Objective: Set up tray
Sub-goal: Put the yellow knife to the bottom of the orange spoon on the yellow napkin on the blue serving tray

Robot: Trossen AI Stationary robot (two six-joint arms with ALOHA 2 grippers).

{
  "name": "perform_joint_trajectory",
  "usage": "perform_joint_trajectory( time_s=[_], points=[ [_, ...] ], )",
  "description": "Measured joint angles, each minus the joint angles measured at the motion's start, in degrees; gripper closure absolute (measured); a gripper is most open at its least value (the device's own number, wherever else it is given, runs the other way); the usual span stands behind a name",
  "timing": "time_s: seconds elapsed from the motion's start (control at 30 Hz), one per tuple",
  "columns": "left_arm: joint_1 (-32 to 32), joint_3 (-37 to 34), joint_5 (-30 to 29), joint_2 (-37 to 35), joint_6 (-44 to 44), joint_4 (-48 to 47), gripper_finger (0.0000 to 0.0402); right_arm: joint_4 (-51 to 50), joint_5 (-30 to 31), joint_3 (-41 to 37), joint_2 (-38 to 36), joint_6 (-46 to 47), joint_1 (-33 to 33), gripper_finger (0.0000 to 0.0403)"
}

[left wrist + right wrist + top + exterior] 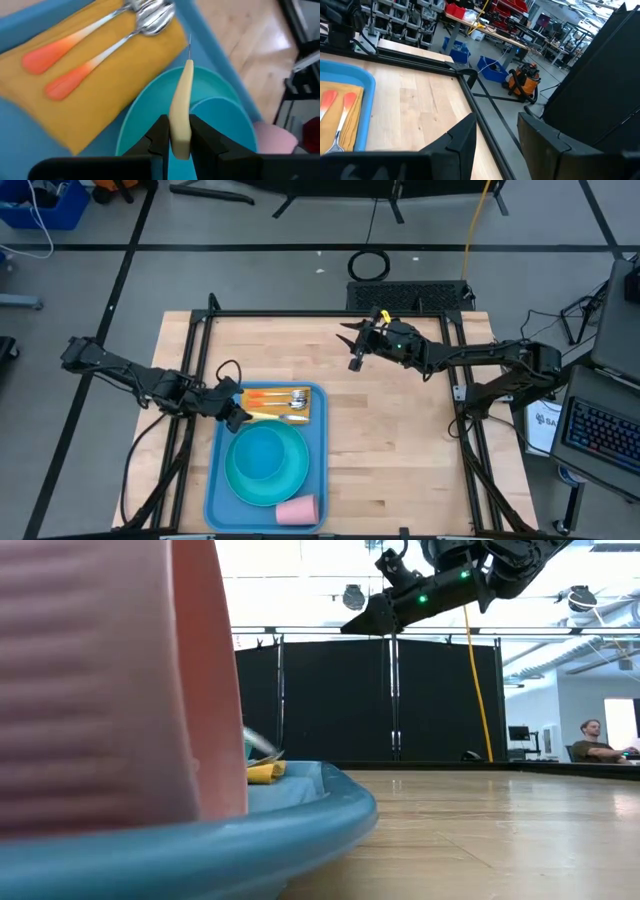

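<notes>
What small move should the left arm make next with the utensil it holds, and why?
Probably carry it over the yellow napkin and lower it beside the two orange-handled utensils. The left gripper is shut on a cream-handled utensil, held above the turquoise plate in the tray, not yet on the napkin. The right gripper waits open above the table.

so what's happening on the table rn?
The robot is setting up a meal tray. The left gripper is shut on a utensil with a cream-yellow handle, holding it above the turquoise plate and blue bowl. Two orange-handled utensils already lie on the yellow napkin at the tray's far end, and a pink cup lies at the near end. The right gripper is open, raised above the bare table, holding nothing.
</notes>
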Motion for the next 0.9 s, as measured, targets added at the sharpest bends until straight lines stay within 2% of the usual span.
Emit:
perform_joint_trajectory(
  time_s=[0.1,0.33,0.5,0.9],
  points=[
    [0.0,0.0,-0.3,0.0,1.4,2.5,0.0349,0.0,0.0,0.0,0.0,0.0,0.0,0.0271],
    [0.0,0.0,-1.6,0.0,-1.8,-3.5,0.0349,0.0,0.0,0.0,0.0,0.0,0.0,0.0271],
    [0.0,0.0,-2.4,0.0,-3.0,-3.5,0.0349,0.0,0.0,0.0,0.0,0.0,0.0,0.0271],
    [0.0,-2.0,-1.0,-0.1,-4.7,-3.3,0.0349,0.4,0.0,0.0,0.0,0.0,0.0,0.0271]
  ],
)
